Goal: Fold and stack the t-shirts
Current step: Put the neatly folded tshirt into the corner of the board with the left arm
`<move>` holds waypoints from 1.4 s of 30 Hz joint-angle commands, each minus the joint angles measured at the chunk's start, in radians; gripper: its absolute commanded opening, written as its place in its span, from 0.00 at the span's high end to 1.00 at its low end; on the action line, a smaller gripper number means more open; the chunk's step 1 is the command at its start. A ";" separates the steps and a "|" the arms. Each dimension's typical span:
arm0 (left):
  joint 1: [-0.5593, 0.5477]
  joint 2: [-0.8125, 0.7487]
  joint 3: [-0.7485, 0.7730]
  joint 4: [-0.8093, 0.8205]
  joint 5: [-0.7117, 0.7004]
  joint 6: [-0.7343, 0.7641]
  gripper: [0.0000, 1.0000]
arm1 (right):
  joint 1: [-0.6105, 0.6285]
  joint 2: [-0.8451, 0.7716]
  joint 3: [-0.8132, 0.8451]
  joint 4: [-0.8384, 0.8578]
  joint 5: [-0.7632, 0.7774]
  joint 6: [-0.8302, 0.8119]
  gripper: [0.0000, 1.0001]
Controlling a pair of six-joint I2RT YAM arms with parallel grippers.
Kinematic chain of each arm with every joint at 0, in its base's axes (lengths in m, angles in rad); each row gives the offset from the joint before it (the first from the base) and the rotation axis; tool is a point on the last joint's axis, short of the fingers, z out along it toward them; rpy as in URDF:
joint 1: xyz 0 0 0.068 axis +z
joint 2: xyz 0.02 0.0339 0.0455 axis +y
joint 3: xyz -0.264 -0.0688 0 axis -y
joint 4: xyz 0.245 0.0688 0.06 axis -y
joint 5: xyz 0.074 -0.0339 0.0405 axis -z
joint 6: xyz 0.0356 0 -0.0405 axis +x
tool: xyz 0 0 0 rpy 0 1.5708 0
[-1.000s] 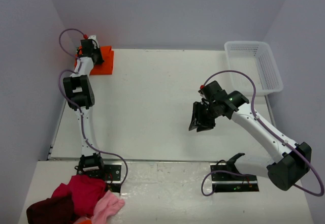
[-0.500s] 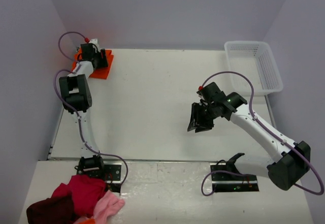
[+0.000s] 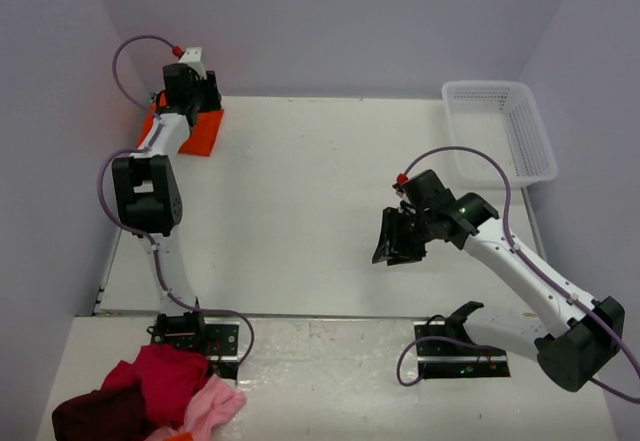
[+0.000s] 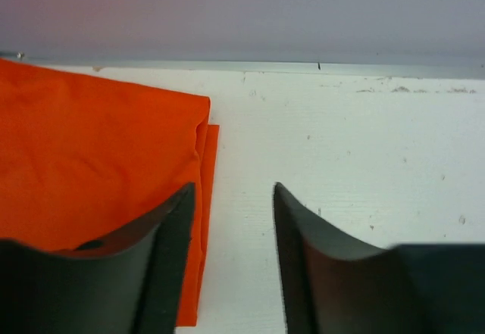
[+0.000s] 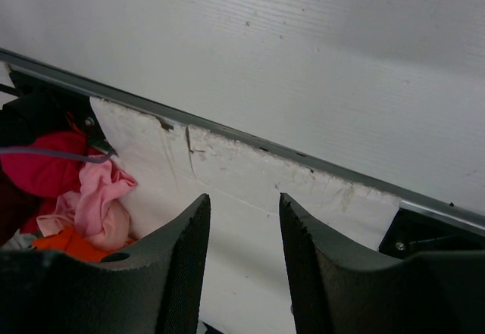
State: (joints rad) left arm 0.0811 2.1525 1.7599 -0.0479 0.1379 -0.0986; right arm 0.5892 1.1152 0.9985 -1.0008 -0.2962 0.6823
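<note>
We see the soft orange t-shirt [image 4: 91, 160] folded into a flat rectangle on the scuffed white surface [image 4: 364, 145], left jaws and right jaws both spread, holding nothing.

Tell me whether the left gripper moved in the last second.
Yes. In the top view the left gripper shifted toward the far wall, off the orange shirt's middle.

The t-shirt [image 3: 201, 135] lies far-left on the table [image 3: 300, 191], basket [image 3: 540, 151] far-right.
</note>
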 commanded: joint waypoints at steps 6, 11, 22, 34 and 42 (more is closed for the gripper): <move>-0.047 -0.118 0.030 -0.305 -0.271 -0.110 1.00 | 0.006 -0.089 -0.001 0.051 -0.029 0.026 0.57; -0.044 -0.062 0.073 -0.539 -0.357 -0.162 1.00 | 0.006 -0.143 -0.018 0.064 -0.026 0.039 0.57; -0.044 0.032 0.119 -0.681 -0.451 -0.196 1.00 | 0.006 -0.215 -0.080 0.107 -0.037 0.071 0.57; -0.043 0.121 0.151 -0.756 -0.524 -0.247 1.00 | 0.004 -0.229 -0.086 0.100 -0.023 0.086 0.56; -0.043 0.185 0.193 -0.721 -0.514 -0.201 1.00 | 0.006 -0.232 -0.090 0.088 -0.015 0.086 0.57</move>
State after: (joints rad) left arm 0.0353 2.2978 1.8969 -0.7876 -0.3595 -0.3195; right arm 0.5892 0.8898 0.9138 -0.9249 -0.3088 0.7528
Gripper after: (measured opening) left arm 0.002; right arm 0.436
